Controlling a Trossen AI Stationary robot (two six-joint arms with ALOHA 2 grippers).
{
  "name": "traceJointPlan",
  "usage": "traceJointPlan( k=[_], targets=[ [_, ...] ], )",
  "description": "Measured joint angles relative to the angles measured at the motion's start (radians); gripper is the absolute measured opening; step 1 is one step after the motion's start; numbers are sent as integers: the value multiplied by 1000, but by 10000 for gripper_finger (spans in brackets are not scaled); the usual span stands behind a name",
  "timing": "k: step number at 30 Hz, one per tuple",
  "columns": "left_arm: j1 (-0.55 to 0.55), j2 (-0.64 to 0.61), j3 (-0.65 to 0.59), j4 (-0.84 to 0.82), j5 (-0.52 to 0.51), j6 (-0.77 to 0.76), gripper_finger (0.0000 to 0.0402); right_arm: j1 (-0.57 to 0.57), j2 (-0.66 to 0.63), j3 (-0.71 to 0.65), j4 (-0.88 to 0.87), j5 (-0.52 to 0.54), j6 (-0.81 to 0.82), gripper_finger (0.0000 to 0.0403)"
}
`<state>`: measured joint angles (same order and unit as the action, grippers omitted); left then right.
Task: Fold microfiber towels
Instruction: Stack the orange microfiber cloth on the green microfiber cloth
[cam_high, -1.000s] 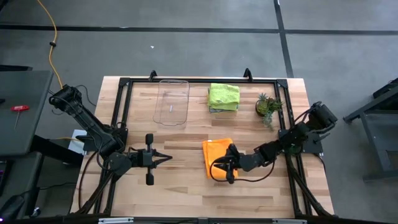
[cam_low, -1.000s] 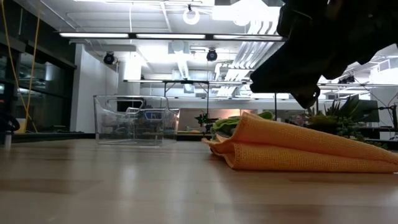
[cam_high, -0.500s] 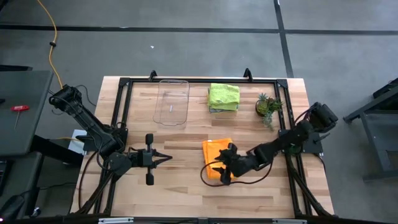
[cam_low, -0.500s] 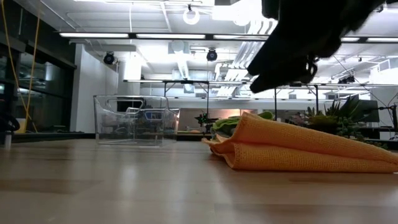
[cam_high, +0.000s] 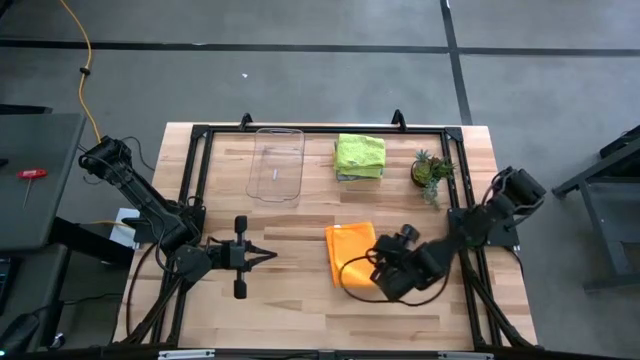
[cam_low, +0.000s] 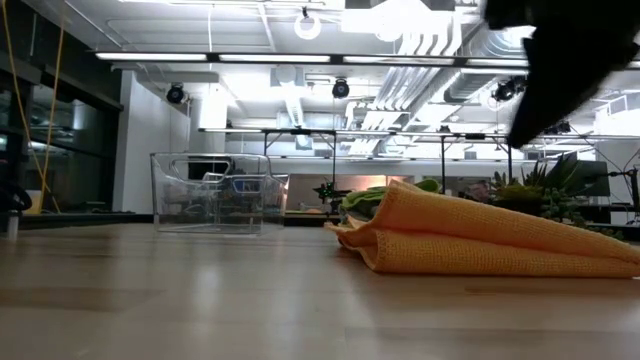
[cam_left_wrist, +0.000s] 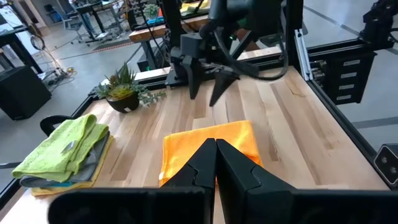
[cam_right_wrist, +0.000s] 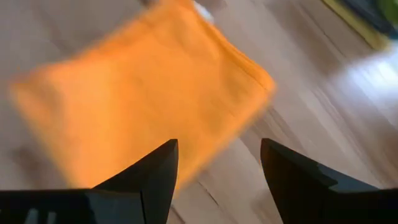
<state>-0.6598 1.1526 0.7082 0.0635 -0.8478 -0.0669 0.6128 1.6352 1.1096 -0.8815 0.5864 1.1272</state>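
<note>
Right gripper (cam_high: 378, 272) jaws wide, holding nothing | left gripper (cam_high: 270, 254) jaws closed | clear tray (cam_high: 276, 164) empty

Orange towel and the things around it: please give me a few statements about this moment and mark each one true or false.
1. The orange towel lies folded on the table. True.
2. The right gripper is clamped on the orange towel. False: its fingers are open and hold nothing.
3. The clear tray holds the lime green towel. False: that towel tops a stack beside the tray, which looks empty.
4. The left gripper is shut, away from the orange towel. True.
5. The potted plant stands between the tray and the stack. False: it stands on the stack's far side from the tray.
</note>
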Motion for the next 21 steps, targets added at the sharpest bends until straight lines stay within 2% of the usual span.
traceJointPlan(
  k=[4,10,14,21],
  targets=[
    [0,0,0,0,0,2,0,62,-8,-26,-132,11,227,220],
    [0,0,0,3,0,18,0,123,-40,-99,-114,-62,407,220],
    [0,0,0,7,0,17,0,142,-54,-152,-43,-119,470,220],
    [0,0,0,8,0,18,0,133,-60,-222,152,-175,472,220]
  ],
)
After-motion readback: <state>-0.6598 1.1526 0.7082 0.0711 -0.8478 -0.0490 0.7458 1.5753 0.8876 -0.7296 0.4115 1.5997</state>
